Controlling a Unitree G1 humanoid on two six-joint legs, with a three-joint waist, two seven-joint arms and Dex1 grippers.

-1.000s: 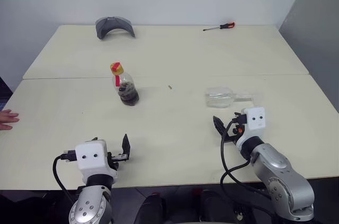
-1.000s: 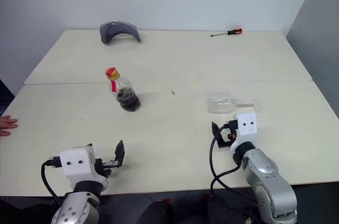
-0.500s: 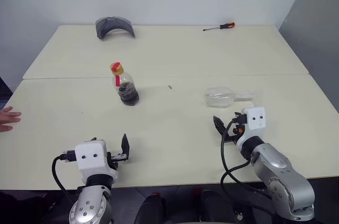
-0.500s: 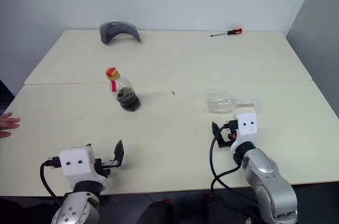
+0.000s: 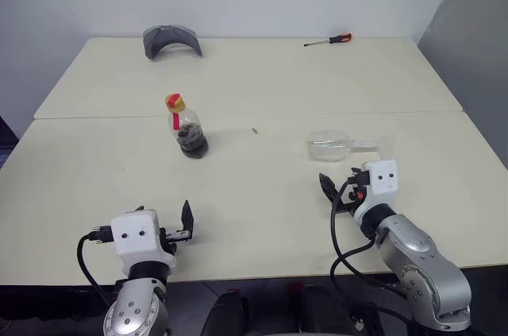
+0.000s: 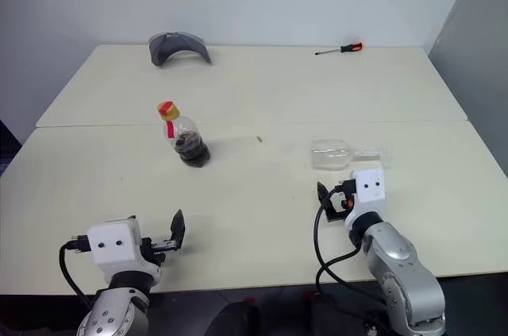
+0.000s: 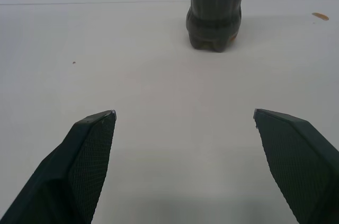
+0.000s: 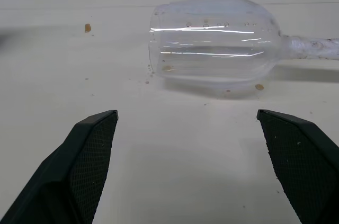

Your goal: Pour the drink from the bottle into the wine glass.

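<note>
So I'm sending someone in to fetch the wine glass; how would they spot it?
On the nearer of the two cream tables, look just ahead of the robot's right hand. The wine glass lies there on its side, apart from the upright bottle. It is the one clear, empty, stemmed thing.

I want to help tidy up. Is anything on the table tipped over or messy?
Yes. The wine glass lies on its side on the table in front of the right gripper, not standing on its foot, so nothing can be poured in yet. A few small crumbs lie near it. The bottle stands upright with its cap on.
</note>
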